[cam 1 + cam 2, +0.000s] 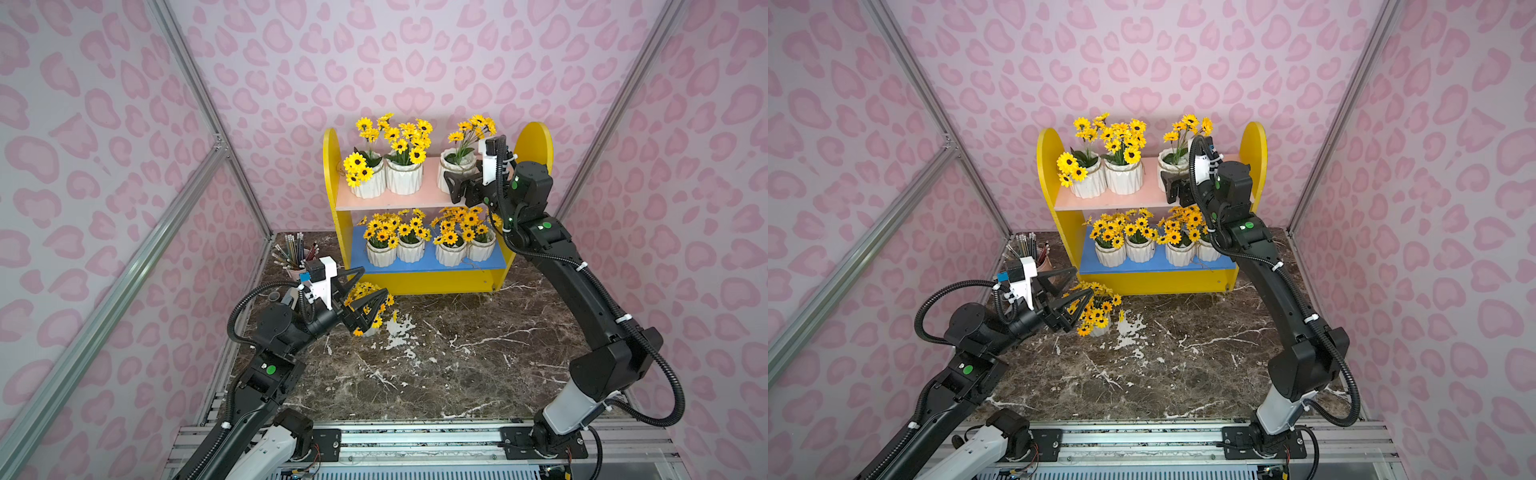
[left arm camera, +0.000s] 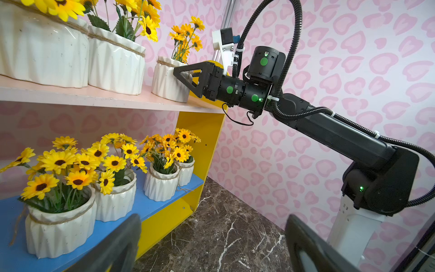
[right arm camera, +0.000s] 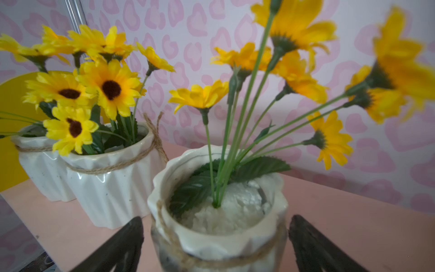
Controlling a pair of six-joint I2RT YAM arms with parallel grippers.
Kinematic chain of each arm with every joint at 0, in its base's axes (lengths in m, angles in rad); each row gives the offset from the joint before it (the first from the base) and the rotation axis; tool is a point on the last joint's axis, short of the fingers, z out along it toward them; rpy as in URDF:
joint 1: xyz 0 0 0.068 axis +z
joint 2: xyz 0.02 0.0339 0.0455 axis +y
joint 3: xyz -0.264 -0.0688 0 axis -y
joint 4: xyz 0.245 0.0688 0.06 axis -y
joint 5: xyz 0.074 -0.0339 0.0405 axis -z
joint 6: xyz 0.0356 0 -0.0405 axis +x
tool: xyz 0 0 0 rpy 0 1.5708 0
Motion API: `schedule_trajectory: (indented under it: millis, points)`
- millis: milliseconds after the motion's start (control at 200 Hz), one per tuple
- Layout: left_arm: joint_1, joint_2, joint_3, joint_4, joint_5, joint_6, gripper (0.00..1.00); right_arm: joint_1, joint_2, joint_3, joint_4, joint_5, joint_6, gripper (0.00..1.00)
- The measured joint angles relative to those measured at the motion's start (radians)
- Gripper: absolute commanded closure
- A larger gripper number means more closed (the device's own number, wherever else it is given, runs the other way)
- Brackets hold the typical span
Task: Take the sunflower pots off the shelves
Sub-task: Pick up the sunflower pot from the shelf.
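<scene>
The right end effector (image 3: 216, 220), spread wide, sits around the sunflower pot (image 1: 456, 165) at the pink shelf's (image 1: 399, 200) 3 o'clock end. Next it should squeeze and lift. The left end effector (image 1: 374, 281) is spread wide too, holding nothing.

You have a cup of pencils (image 1: 296, 254) upright near the back left corner of the dark, white-veined marble desk (image 1: 457, 374), a scuffed white patch (image 1: 399, 332) mid-desk, and pink-blotched walls (image 1: 374, 62) on aluminium struts (image 1: 189, 79) around.

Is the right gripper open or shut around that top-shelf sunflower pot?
Open: the right gripper's fingers flank the sunflower pot, a sliver of pink shelf board showing each side.
</scene>
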Motion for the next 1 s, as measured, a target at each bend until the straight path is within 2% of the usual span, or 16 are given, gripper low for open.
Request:
schedule_trajectory:
  millis: [1000]
  points:
    - [0.0,-0.01,0.0,-0.002,-0.027,0.001,0.03,-0.002,0.18,0.209,0.01,-0.005,0.005,0.01]
